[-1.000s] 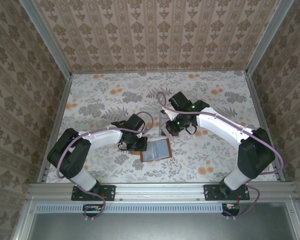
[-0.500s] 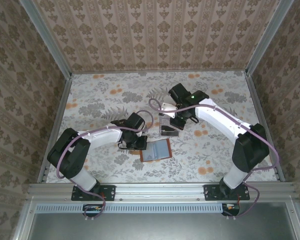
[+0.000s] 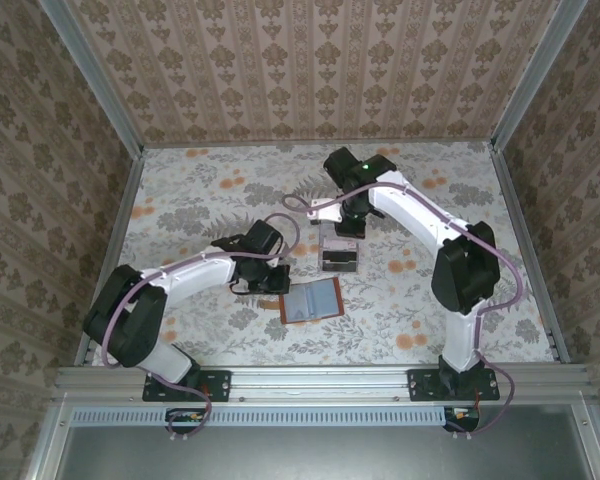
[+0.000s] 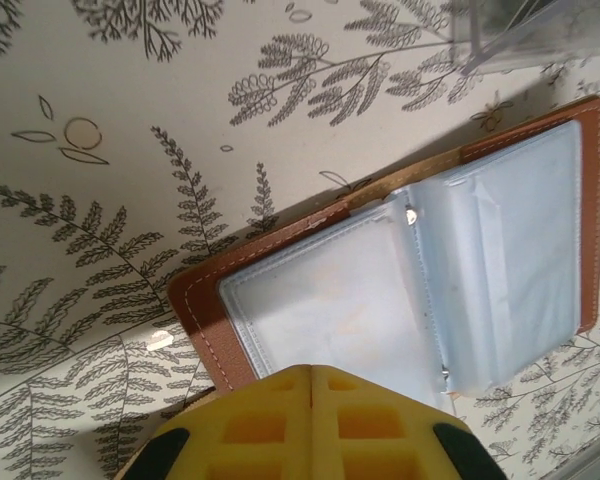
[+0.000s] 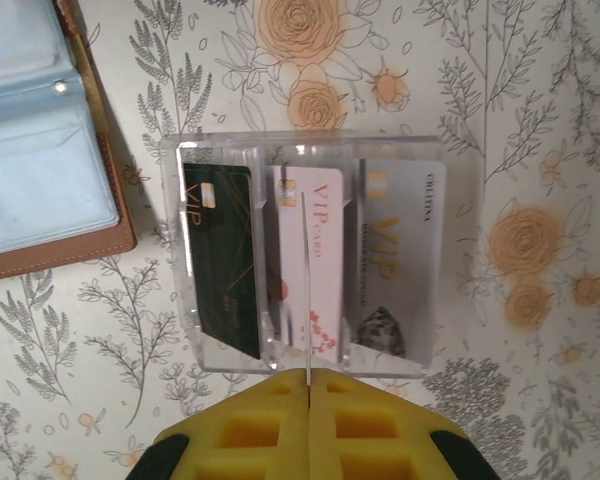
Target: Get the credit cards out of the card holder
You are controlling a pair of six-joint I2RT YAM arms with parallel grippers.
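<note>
**Cards in tray, holder spread open**

Three cards [image 5: 310, 260], black, white and grey, are seen side by side in the clear tray [image 5: 300, 145], mid-table. The holder [image 3: 311, 300] is laid open just nearer the front edge. The left gripper [image 4: 311, 372] is pressed together over the holder's edge, and the right gripper [image 5: 307, 375] is pressed together above the tray.

Black card [image 5: 225, 255]: "VIP" in gold lettering. White card [image 5: 315, 260]: "VIP CARD" in red. Grey card [image 5: 400, 255]: "VIP" in gold; the small print at its corner is illegible.
</note>
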